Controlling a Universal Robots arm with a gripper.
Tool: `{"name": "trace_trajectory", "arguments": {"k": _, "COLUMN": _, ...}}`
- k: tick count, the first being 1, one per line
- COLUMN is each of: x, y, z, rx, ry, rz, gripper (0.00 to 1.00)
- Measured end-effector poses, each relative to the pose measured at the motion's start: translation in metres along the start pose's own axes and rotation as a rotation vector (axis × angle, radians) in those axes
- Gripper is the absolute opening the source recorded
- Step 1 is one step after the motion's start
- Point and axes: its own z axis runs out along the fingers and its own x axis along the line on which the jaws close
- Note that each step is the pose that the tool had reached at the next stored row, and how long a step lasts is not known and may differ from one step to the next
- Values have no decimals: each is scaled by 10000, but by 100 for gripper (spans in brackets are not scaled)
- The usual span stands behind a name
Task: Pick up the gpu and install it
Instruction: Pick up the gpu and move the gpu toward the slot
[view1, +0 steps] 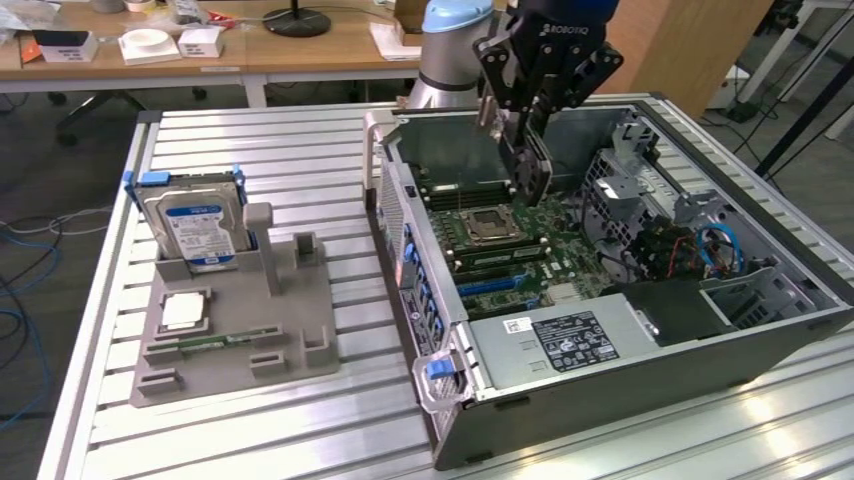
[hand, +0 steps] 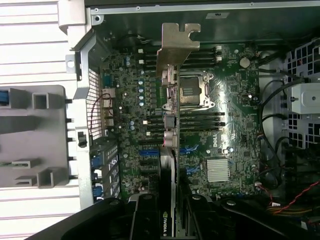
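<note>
The gripper (view1: 518, 120) is clamped on the gpu (view1: 531, 165), holding it over the open computer case (view1: 667, 385), at about 12 o'clock from the CPU socket (view1: 487, 225). The gripper hides the card's upper end, and its dark cooler face is hard to make out. Its long axis runs down toward 5 o'clock, with the silver bracket (hand: 177, 42) close beside the gripper's fingers.

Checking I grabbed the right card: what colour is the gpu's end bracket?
Plain silver metal. The end bracket of the gpu shows best in the wrist view.
</note>
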Motion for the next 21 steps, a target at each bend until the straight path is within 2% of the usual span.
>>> {"name": "trace_trajectory", "arguments": {"k": 21, "x": -156, "y": 12, "z": 1, "rx": 1, "ry": 0, "rz": 0, "gripper": 26}}
